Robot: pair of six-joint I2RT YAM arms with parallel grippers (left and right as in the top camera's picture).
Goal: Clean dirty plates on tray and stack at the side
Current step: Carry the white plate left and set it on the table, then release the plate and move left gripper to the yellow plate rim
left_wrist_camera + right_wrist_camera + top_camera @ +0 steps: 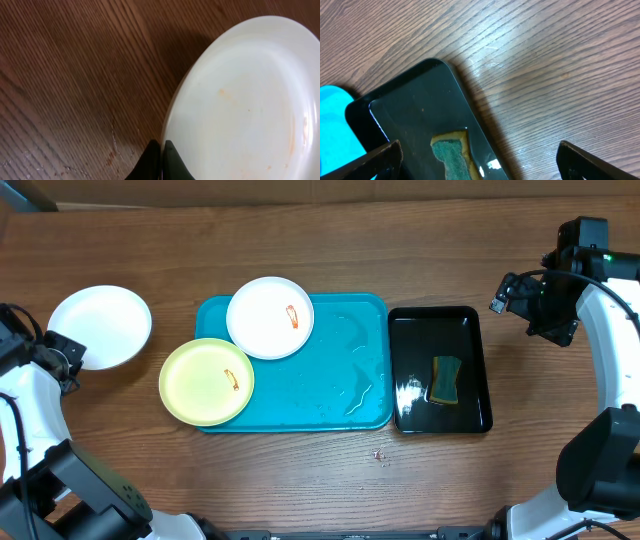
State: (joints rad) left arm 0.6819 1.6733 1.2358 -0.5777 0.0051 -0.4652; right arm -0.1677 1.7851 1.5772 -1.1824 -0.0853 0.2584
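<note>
The turquoise tray (340, 395) lies mid-table. A white plate (265, 320) with an orange smear rests on its back left corner. A pale yellow-green plate (205, 383) with a smear overhangs its left edge. A second white plate (105, 320) is held above the table at far left and shows faint orange marks in the left wrist view (250, 100). My left gripper (62, 352) (162, 146) is shut on that plate's rim. My right gripper (527, 305) (479, 150) is open and empty, above the table just right of the black tray.
A glossy black tray (440, 325) (410, 105) lies right of the turquoise tray and holds a green-and-yellow sponge (445, 380) (452, 155). Water drops lie on the turquoise tray's right half. A small crumb (378, 453) sits on the wooden table in front.
</note>
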